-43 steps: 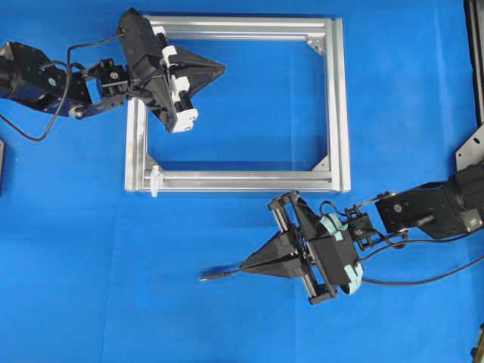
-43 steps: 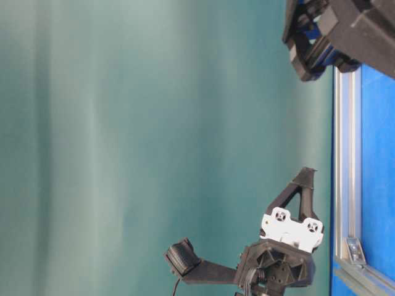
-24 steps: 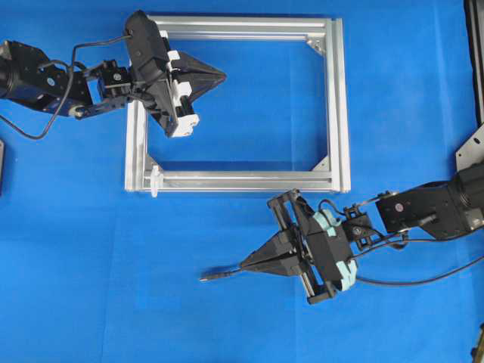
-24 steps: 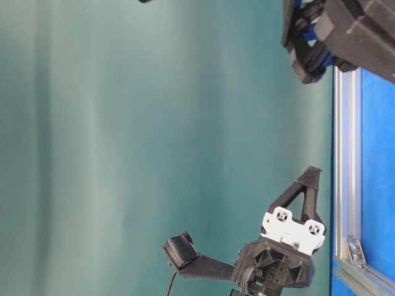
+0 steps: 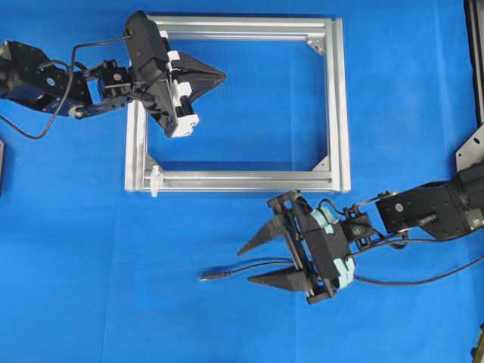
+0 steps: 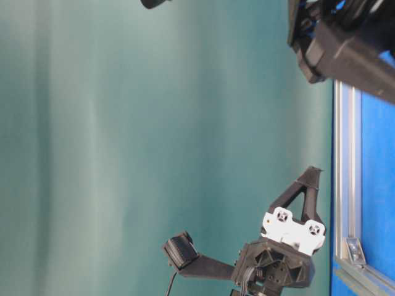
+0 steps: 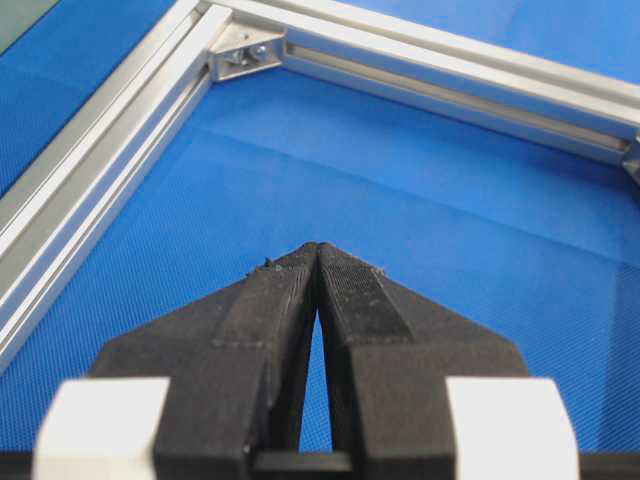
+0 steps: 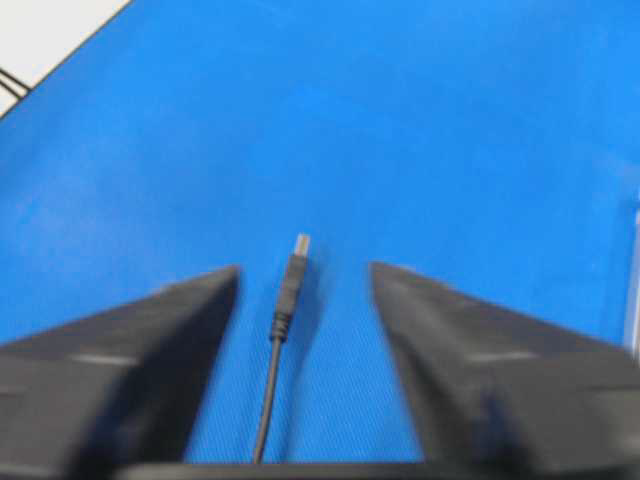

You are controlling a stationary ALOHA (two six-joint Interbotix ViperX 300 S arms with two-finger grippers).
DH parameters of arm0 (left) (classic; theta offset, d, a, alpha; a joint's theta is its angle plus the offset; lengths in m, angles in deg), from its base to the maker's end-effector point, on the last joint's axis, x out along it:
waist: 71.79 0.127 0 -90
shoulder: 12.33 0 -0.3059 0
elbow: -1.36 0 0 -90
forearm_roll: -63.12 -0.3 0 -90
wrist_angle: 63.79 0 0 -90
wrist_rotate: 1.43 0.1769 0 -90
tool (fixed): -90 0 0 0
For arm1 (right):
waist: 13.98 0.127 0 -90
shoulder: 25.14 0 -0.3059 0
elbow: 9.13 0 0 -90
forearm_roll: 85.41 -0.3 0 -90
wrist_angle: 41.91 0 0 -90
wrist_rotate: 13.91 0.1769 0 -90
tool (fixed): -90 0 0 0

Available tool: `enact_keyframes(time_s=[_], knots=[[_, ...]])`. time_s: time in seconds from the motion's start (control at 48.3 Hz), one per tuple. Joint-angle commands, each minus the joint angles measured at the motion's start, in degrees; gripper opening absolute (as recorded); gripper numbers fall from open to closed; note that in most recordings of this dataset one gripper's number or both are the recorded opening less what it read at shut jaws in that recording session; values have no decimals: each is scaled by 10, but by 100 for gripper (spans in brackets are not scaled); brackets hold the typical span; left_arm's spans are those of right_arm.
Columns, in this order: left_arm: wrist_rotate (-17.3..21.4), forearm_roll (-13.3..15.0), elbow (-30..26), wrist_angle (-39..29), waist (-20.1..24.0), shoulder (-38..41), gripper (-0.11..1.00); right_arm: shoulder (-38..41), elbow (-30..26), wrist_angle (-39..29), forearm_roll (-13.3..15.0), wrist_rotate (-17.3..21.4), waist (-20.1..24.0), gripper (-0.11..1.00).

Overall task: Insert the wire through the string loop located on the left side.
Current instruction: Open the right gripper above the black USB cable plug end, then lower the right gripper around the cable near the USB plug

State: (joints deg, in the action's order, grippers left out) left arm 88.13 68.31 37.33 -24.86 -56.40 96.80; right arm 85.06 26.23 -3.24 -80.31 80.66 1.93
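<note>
Looking down past my right gripper [image 5: 252, 262], I've got both fingers spread wide apart, and the wire [image 5: 234, 271] lies flat on the blue mat [image 5: 113, 287] right in the gap between them, touched by neither one. From my right wrist camera the wire [image 8: 280, 330] runs straight out ahead of me, its slim plug tip pointing away beyond my fingertips, one finger [image 8: 130, 350] on each side of it (the view is a bit soft, so I cannot make out the plug's finer details). Over on the other side, my left gripper [image 5: 221, 75] is pressed fully together, holding nothing, its tips hovering over the bare mat inside the silver frame [image 5: 338, 106]. My left wrist camera shows those closed fingers [image 7: 345, 300] meeting in a tight seam, with a corner bracket [image 7: 243, 55] of the frame well ahead and to the left of them. The string loop [image 5: 154, 180] sits on the frame's near bar at its left corner, a small white ring standing across the bar; it is well apart from my right gripper, off beyond the plug end and to the side, and it also sits clear of my left gripper. In the table-level view my left gripper [image 6: 311, 174] hangs above the frame rail.
</note>
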Motion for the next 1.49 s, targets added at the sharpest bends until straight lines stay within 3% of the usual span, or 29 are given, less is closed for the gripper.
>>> enact_keyframes(time_s=[0.0, 0.062, 0.104, 0.207, 0.58, 1.181, 1.346, 1.471], knots=[[0, -1, -4, 3, -1, -18, 0, -19, -10, -3, -6, 1, 3, 73], [0, -2, -4, 3, -1, -19, 0, -19, -9, -6, -11, 2, 3, 88], [0, -2, -4, 3, -1, -19, 0, -18, -9, -11, -16, 2, 4, 93], [0, -1, -4, 3, -1, -19, 0, -15, -10, -18, -29, 2, 5, 86], [-1, -1, -4, 0, -1, -19, 0, 62, -34, -11, -88, 4, 26, 88], [-1, -2, 3, -2, -1, -21, 0, 111, -58, -11, -107, 10, 30, 85], [-1, -1, 4, -1, 0, -22, 0, 111, -58, -6, -107, 9, 31, 73], [-1, -1, 4, -2, 0, -22, 0, 111, -56, -6, -106, 8, 31, 36]])
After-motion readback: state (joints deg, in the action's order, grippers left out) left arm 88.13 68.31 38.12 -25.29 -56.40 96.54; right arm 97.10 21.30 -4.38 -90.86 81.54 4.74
